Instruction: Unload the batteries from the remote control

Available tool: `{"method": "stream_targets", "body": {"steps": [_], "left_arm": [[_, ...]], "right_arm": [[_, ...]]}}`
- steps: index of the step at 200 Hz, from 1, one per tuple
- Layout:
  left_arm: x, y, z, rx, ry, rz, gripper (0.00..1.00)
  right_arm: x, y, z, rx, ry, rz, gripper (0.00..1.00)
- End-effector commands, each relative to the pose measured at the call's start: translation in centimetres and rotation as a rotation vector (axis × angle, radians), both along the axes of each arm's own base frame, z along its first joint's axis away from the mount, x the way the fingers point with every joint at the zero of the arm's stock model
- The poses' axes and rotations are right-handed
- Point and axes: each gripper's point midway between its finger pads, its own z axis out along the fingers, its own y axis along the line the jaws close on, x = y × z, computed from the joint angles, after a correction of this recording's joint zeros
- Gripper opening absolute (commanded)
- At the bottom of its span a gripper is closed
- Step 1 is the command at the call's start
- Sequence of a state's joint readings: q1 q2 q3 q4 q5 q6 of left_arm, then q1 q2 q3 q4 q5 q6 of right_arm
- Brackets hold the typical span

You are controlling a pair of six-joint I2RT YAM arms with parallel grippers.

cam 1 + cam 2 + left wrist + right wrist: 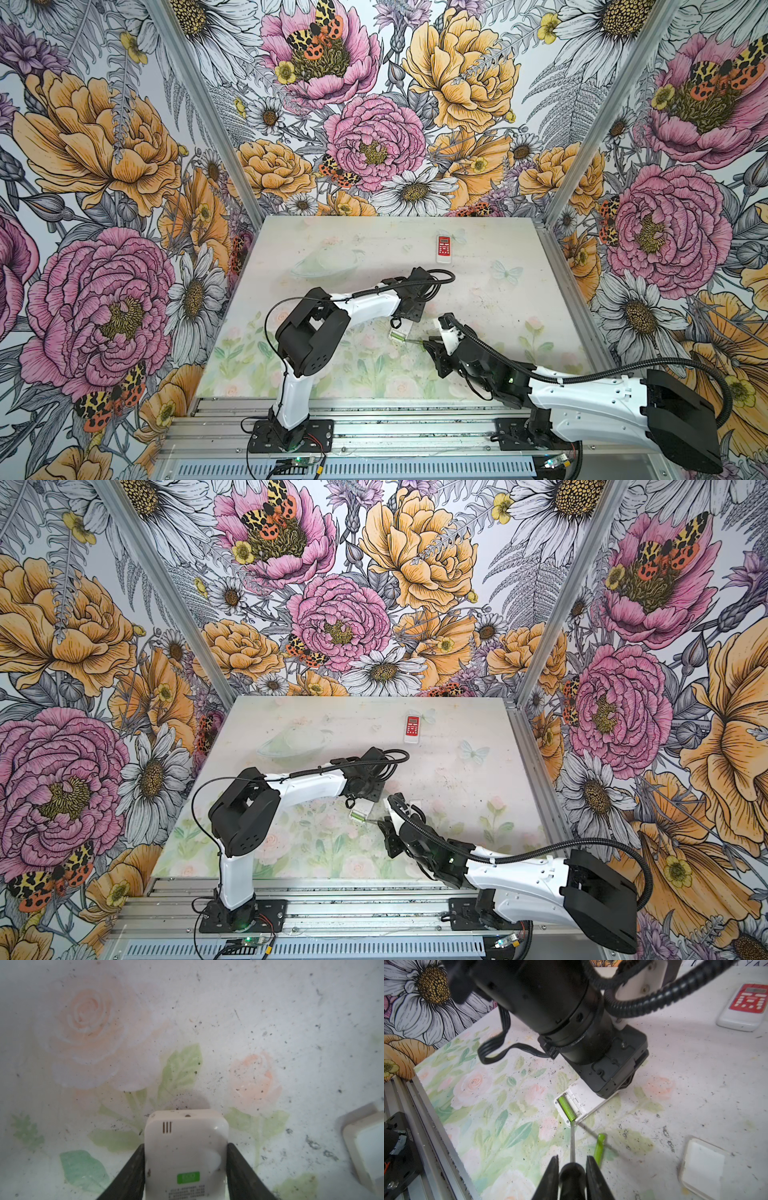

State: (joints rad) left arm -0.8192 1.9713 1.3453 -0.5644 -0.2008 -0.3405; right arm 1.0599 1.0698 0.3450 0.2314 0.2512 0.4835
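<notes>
Three walls (374, 124) closed the booth in, papered with huge pink and orange peonies, white daisies and spotted moths. Aluminium posts (203, 104) ran down the corners at eleven and one o'clock. The desk (353, 237) wore a faded print of pale roses and green leaves, speckled with dark grime. Silver rails (374, 432) lined its edge at six o'clock. The light was soft and even.

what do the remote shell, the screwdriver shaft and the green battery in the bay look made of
Remote shell: white moulded plastic, semi-gloss, judging by rounded corners and vent slots. Screwdriver shaft: probably steel, a thin grey rod with dull metallic look. Green battery: glossy light-green wrap, likely film over metal; a highlight runs along it.
</notes>
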Motion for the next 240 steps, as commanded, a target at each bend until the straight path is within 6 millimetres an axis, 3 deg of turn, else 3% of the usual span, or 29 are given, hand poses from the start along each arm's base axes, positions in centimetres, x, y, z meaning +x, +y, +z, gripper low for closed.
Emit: {"method": "stream_targets", "body": {"steps": [1, 99, 240], "left_arm": [[-0.8, -2.9, 2.1, -0.173, 0.021, -0.018, 0.02], [-0.6, -3.4, 2.5, -0.244, 0.047, -0.025, 0.0], [0.4, -2.2, 2.1, -0.279, 0.056, 0.029, 0.0]], "right_arm": [[0.5, 1.0, 2.2, 0.131, -0.041, -0.011, 0.0], [1.1, 1.6, 3.5, 0.285, -0.059, -0.045, 0.0], [1.8, 2.5, 6.3, 0.449, -0.09, -0.055, 0.0]]}}
